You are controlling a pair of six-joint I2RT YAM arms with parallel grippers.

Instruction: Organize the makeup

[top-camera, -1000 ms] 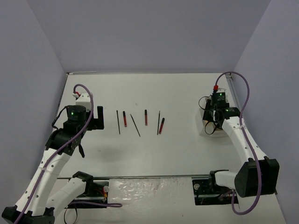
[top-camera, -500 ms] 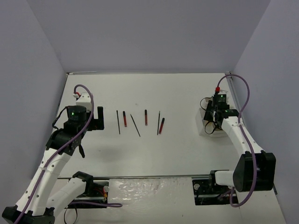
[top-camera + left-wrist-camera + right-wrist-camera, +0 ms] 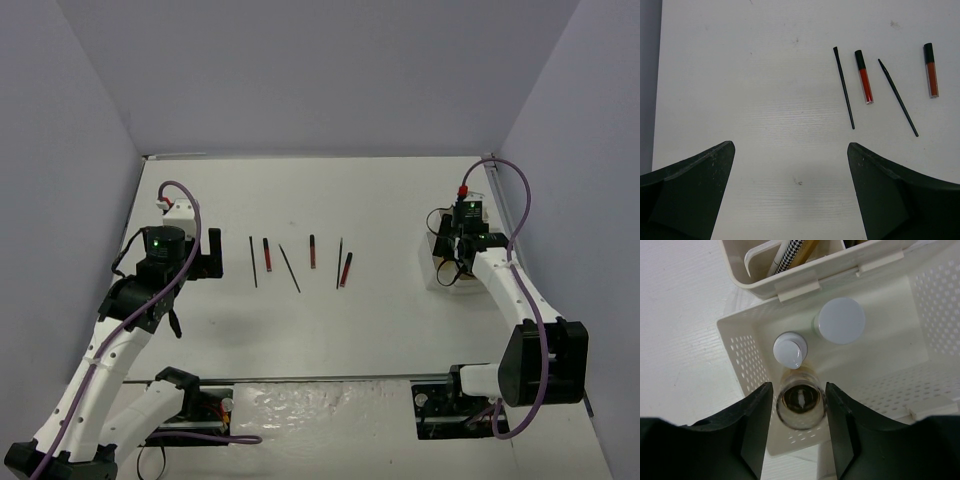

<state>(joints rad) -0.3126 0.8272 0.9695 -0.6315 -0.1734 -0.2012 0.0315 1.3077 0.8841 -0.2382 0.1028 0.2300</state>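
Note:
Several makeup sticks lie in a row mid-table: a black stick (image 3: 252, 261) (image 3: 843, 86), a red tube (image 3: 267, 254) (image 3: 864, 76), another black stick (image 3: 290, 269) (image 3: 897, 97), a second red tube (image 3: 312, 251) (image 3: 931, 70), and a black and red pair (image 3: 343, 266). My left gripper (image 3: 208, 254) (image 3: 790, 150) hovers open over bare table to their left. My right gripper (image 3: 450, 262) (image 3: 799, 388) is open, pointing down into the white perforated basket (image 3: 740, 350). A clear bottle (image 3: 800, 402) stands between its jaws with a thin gap on the left side. A white-capped bottle (image 3: 790, 350) and a grey-capped bottle (image 3: 841, 320) stand just beyond.
A cream compartment (image 3: 790, 287) holding several sticks adjoins the basket's far side. The whole organiser (image 3: 436, 268) sits near the right wall. A purple cable loops above each arm.
The right jaws have spread slightly around the clear bottle, and the right arm has shifted a little over the basket. The left arm has not moved.

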